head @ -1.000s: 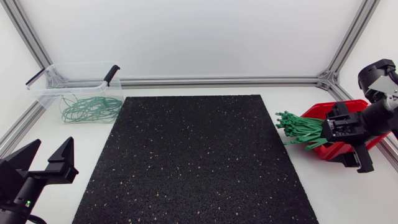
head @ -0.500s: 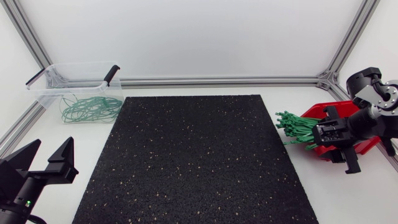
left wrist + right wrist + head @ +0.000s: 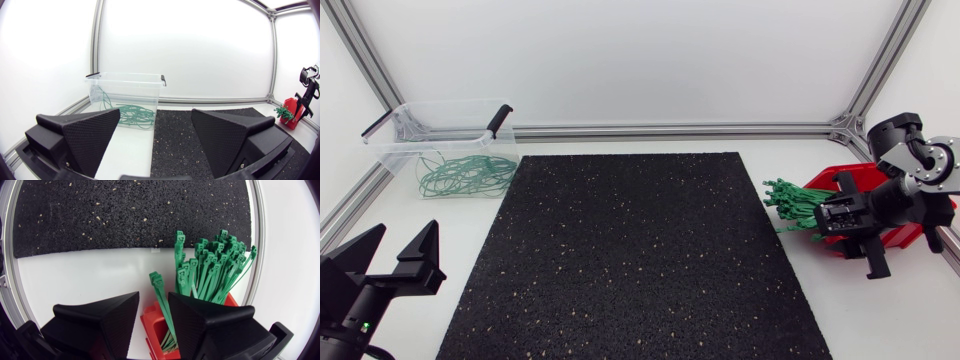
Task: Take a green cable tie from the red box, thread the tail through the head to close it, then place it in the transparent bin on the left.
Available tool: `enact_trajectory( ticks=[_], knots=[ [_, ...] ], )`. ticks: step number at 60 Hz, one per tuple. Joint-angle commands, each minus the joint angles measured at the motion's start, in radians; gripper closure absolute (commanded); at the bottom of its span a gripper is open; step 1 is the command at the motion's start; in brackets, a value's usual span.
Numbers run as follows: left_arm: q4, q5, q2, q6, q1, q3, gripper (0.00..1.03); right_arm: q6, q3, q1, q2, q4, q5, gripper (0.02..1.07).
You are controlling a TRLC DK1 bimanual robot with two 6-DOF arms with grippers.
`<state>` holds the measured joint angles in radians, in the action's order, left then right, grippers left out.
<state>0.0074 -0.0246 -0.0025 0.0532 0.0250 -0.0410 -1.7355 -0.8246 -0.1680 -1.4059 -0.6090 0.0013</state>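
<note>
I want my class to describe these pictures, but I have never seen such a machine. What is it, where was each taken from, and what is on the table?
It is a robot with two arms, each ending in a black two-fingered pincer. One picture looks down from above; the others come from wrist cameras. A speckled black rubber mat lies on the table. The left pincer is open and empty. The right pincer, open, hangs over a red plastic box of green plastic cable ties; one tie lies between its fingers. The clear plastic bin holds green loops.
</note>
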Motion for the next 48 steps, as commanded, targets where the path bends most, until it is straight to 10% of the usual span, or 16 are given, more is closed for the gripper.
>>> enact_trajectory(
  ticks=[1,48],
  knots=[
    [-0.021,-0.008,-0.008,0.020,-0.008,0.039,0.04,-0.004,0.028,0.009,-0.019,0.008,0.006,0.68],
    [-0.021,-0.008,-0.008,0.020,-0.019,0.039,0.04,-0.006,0.028,0.018,0.048,0.014,0.002,0.80]
  ],
)
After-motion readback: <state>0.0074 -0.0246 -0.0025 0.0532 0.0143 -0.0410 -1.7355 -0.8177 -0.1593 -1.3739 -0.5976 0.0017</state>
